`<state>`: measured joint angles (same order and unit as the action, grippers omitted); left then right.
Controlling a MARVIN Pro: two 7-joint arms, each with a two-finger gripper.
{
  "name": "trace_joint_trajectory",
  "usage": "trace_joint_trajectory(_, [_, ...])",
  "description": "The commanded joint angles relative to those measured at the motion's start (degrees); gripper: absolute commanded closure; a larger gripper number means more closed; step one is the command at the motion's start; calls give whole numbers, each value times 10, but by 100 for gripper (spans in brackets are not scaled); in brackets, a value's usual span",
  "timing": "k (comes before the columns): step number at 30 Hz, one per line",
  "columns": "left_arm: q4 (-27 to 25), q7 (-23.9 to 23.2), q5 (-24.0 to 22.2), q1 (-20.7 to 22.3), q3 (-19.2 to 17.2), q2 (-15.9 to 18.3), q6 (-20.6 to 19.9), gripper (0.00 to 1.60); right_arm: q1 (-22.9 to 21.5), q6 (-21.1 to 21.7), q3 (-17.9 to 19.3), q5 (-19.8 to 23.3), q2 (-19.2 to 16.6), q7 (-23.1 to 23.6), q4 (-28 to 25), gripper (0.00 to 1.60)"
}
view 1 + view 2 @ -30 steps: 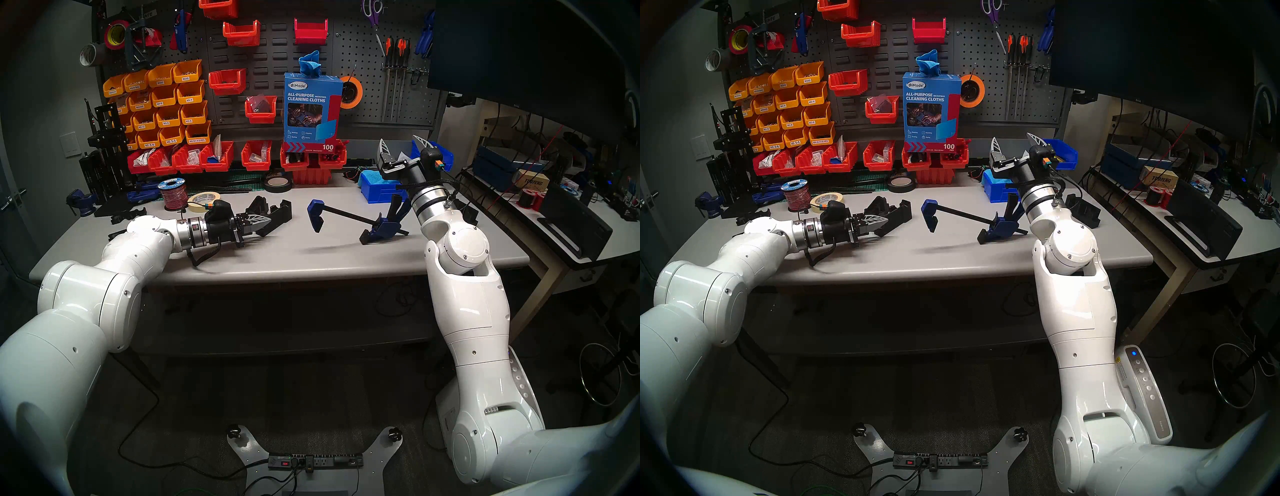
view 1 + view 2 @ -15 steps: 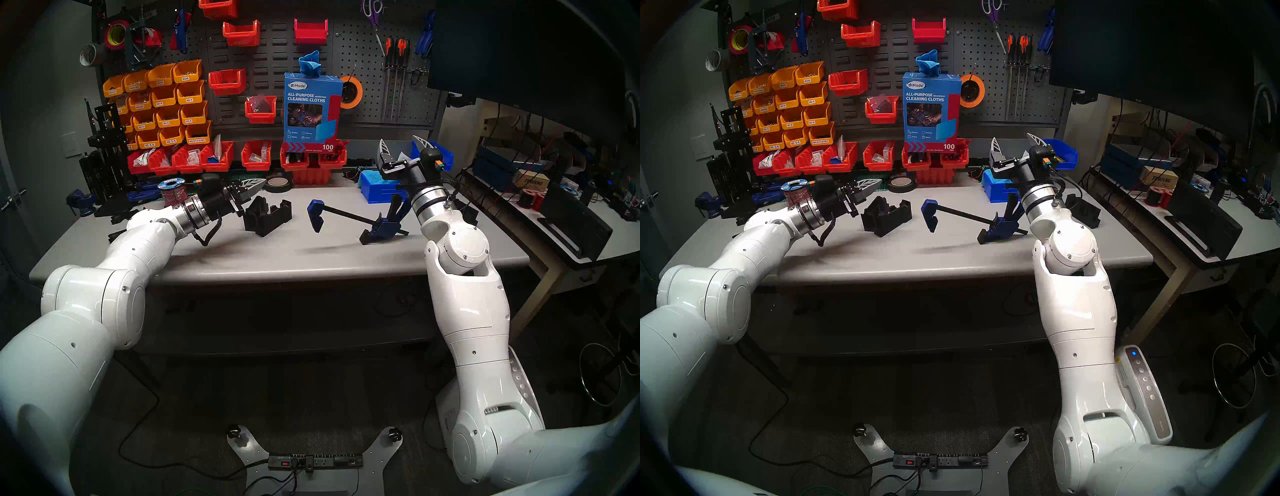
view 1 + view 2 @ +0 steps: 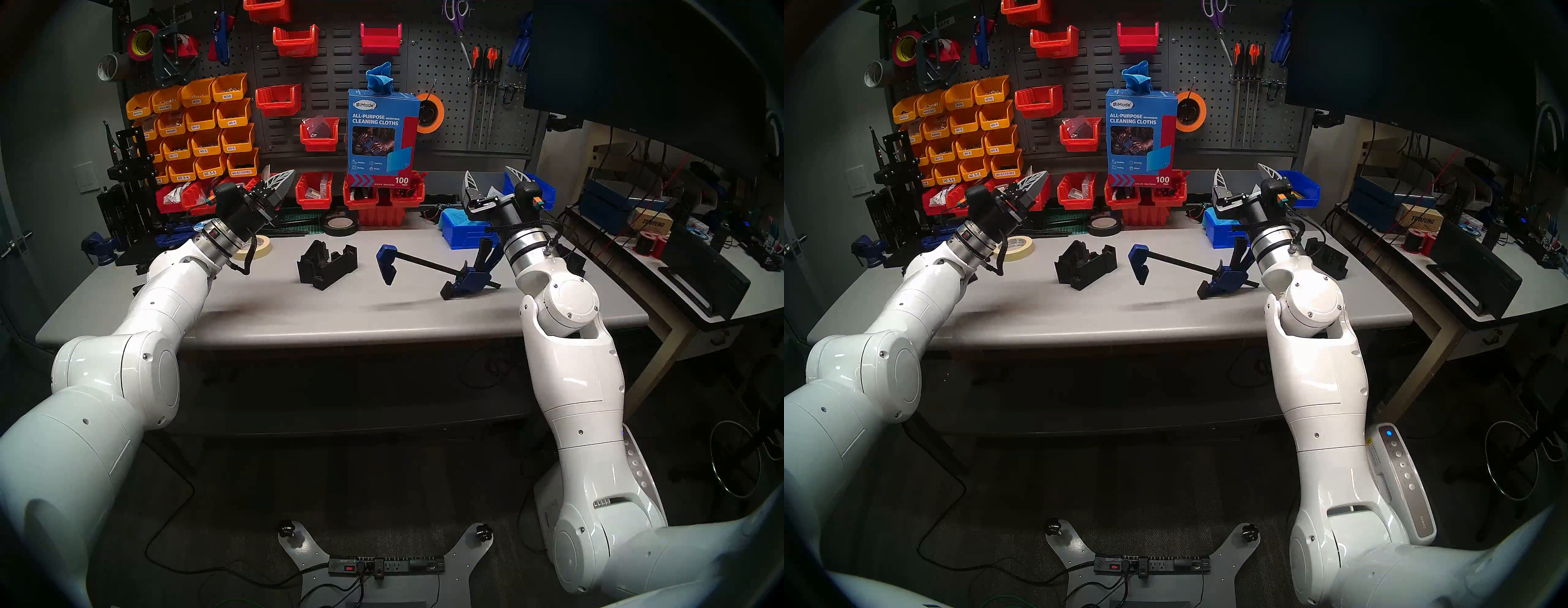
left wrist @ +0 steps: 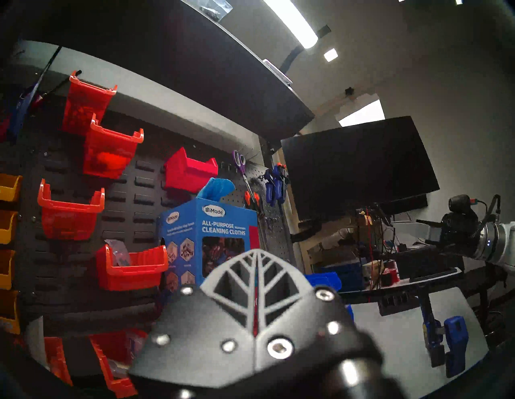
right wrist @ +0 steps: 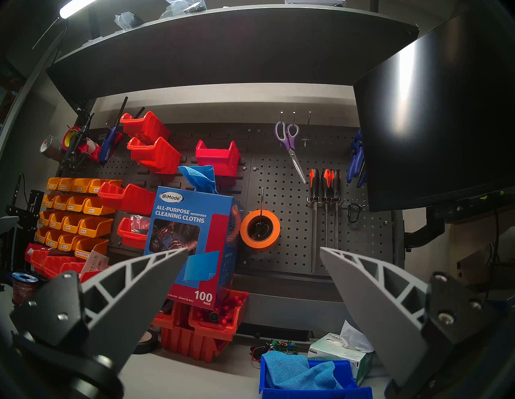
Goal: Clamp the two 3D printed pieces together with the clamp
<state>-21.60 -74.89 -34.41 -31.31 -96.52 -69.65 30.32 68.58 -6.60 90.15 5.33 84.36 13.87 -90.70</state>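
I've got the left hand (image 3: 283, 177) raised above the tabletop (image 3: 339, 314) at rear left, fingers pressed together w/ nothing between them, tip angled up toward the red bins (image 3: 314, 191). The right hand (image 3: 494, 176) hovers rear right, fingers spread wide, empty.

Containers: the orange bins (image 3: 199, 127) on the wall hold small hardware; labels read M4-6, M3-4, M2.5-5, others too small. The red bins along the back hold bagged parts, and one on the pegboard (image 3: 320, 133) has a clear bag in it. A blue bin (image 5: 315, 379) at rear right holds a blue cloth, w/ a tissue box (image 5: 341, 351) just beside it.

Task items: the two 3D printed pieces (image 3: 326, 265) sit touching each other at mid tabletop, left of centre. The clamp (image 3: 437, 269) lies to their right, apart from them, blue fixed jaw toward the pieces, trigger body near my right forearm, which partly covers the handle. Nothing stands between pieces and clamp.

Around: masking tape roll (image 3: 254, 248) near the left wrist, black tape roll (image 3: 340, 226) at the back, small blue vise (image 3: 99, 248) far left, monitor (image 3: 653, 76) upper right.

Writing: the blue box (image 3: 379, 133) reads "UniMade ALL-PURPOSE MICROFIBER CLEANING CLOTHS, 100 PACK", a blue cloth poking from its top.
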Motion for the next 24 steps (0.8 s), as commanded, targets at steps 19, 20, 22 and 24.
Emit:
trace_joint_trajectory(19, [-123,86,-104,-63,-132,-76,78,160,-17,-5,0,0,0,1,-15,0])
trace_joint_trajectory(20, [-126,89,-106,-65,-135,-80,79,160,-17,-5,0,0,0,1,-14,0])
trace_joint_trajectory(22, [-138,96,-112,-72,-142,-90,83,160,-17,-5,0,0,0,1,-14,0])
trace_joint_trajectory(24, [-150,102,-115,-78,-147,-98,87,160,-17,-5,0,0,0,1,-14,0])
